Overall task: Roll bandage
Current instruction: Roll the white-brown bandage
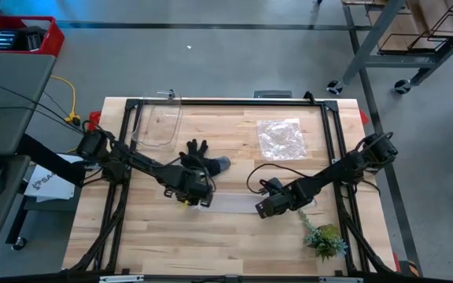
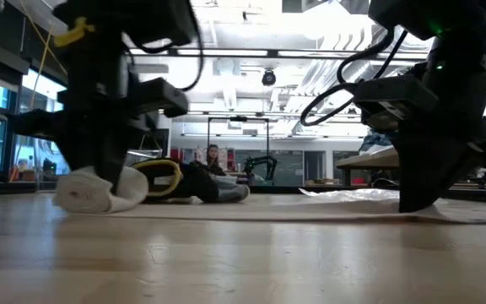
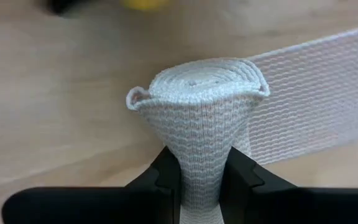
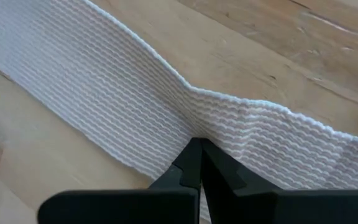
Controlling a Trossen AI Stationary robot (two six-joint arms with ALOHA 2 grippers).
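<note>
Bandage: a white gauze strip (image 1: 230, 201) lying flat on the wooden table (image 1: 211, 244) between the two arms; one end is wound into a small roll (image 3: 197, 87), the other end runs under the right arm; in the low view the roll (image 2: 91, 192) sits on the tabletop at the foot of the left arm, and the flat strip (image 2: 310, 209) trails away across the boards.

Left gripper: (image 3: 199, 177) at the middle of the table, just in front of the glove; its two dark fingers (image 3: 166, 177) squeeze the roll so hard that the wound cloth is pinched narrow between them and flares out above; the spiral end of the roll faces the wrist camera.

Right gripper: (image 4: 197, 163) to the right of centre, low over the table; its fingers (image 4: 188, 165) are pressed together with their tips on the flat strip (image 4: 135, 106); the cloth puckers into a small crease at the tips; whether it is clamped or only pressed down, I cannot tell.

Glove: black and grey (image 1: 199, 155), lying behind the left gripper; near the roll, apart from the strip.

Plastic bag: crinkly and clear (image 1: 280, 137), toward the far right of the table; well apart from the bandage.

Clear tray: (image 1: 157, 126) at the far left of the table.

Plant sprig: green (image 1: 323, 238), near the front right edge.
</note>
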